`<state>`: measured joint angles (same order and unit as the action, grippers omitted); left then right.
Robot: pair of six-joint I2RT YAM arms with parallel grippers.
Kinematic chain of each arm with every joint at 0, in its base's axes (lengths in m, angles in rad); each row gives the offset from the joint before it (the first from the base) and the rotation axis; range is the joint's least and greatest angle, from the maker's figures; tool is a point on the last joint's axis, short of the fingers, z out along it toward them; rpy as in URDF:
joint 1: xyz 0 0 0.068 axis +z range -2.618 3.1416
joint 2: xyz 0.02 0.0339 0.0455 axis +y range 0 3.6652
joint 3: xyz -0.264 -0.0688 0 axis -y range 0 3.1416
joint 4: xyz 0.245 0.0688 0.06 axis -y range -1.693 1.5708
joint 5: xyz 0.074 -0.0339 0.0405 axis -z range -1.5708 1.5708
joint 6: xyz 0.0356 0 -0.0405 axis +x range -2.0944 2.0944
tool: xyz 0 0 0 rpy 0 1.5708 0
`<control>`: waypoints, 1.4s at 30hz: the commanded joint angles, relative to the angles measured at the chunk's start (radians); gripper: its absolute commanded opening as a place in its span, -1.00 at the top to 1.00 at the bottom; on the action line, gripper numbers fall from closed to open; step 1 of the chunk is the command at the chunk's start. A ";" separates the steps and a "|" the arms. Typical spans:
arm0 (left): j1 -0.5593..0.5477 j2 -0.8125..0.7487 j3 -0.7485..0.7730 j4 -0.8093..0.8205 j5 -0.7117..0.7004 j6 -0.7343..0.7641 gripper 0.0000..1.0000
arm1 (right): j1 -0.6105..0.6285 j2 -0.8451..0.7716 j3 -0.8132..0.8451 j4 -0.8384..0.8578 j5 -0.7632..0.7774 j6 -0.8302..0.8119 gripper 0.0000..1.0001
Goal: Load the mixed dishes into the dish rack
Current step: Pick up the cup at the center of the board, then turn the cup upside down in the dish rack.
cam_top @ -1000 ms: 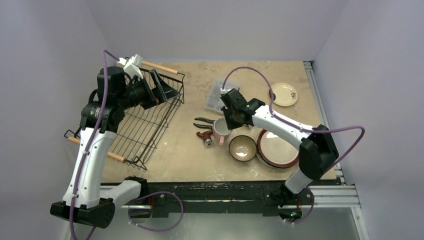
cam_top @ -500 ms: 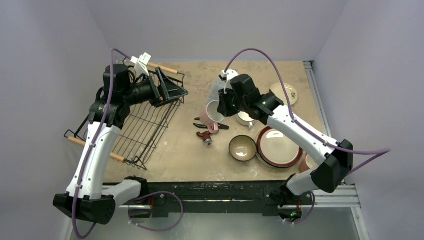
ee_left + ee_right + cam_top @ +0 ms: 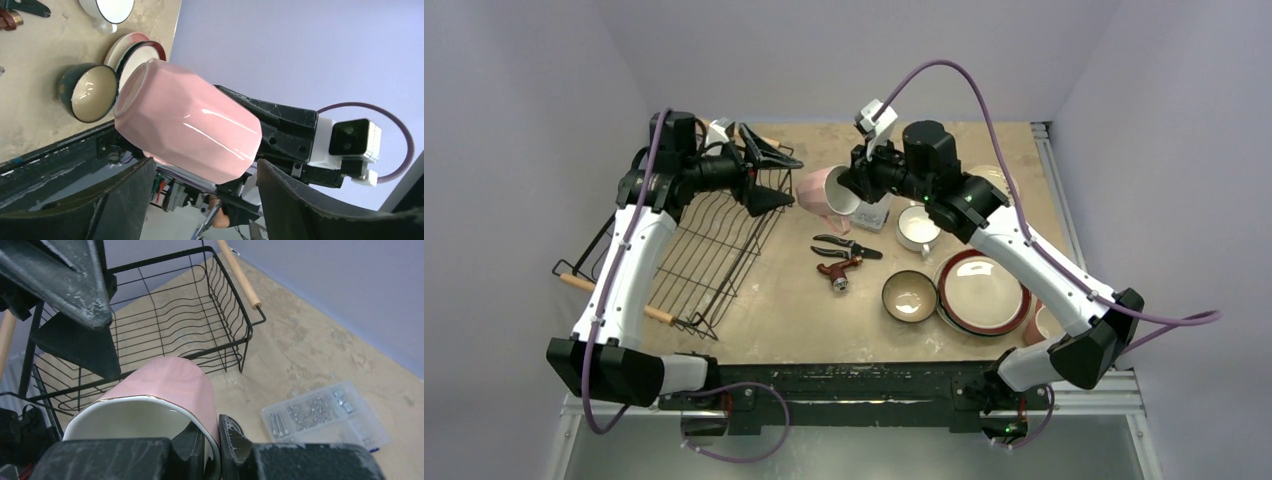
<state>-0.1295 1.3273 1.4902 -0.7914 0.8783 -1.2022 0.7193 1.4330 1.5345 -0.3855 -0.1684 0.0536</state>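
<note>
Top external: right claw (image 3: 852, 192) clamps pink mug (image 3: 820, 190); left claw (image 3: 774, 180) spread apart.

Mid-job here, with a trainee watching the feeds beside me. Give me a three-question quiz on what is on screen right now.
1. True or false: the right gripper is shut on the rim of the pink mug, holding it up in the air.
2. The left gripper is: A) open, pointing at the mug; B) shut on the mug; C) shut and empty.
3. In the top view, which dish sits on the table just left of the stacked plates?

Key: 1 true. 2 A. 3 the brown-rimmed bowl.
</note>
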 commanded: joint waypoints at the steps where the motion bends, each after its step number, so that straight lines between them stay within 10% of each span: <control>1: 0.008 -0.095 -0.121 0.232 0.067 -0.430 -0.47 | 0.001 -0.092 -0.045 0.277 -0.148 -0.173 1.00; 10: 0.009 -0.060 -0.080 0.214 0.071 -0.374 -0.50 | -0.009 -0.169 -0.192 0.528 -0.139 -0.099 1.00; 21: 0.050 -0.153 -0.078 0.483 -0.035 0.000 -0.59 | -0.240 -0.156 -0.292 0.924 -0.501 0.503 1.00; 42: -0.036 -0.097 -0.077 0.938 0.145 -0.097 -0.87 | -0.267 0.049 -0.230 1.384 -0.604 1.012 1.00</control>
<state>-0.1455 1.2278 1.3766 0.0692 0.9600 -1.2911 0.4503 1.4952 1.2213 0.8097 -0.8154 0.9501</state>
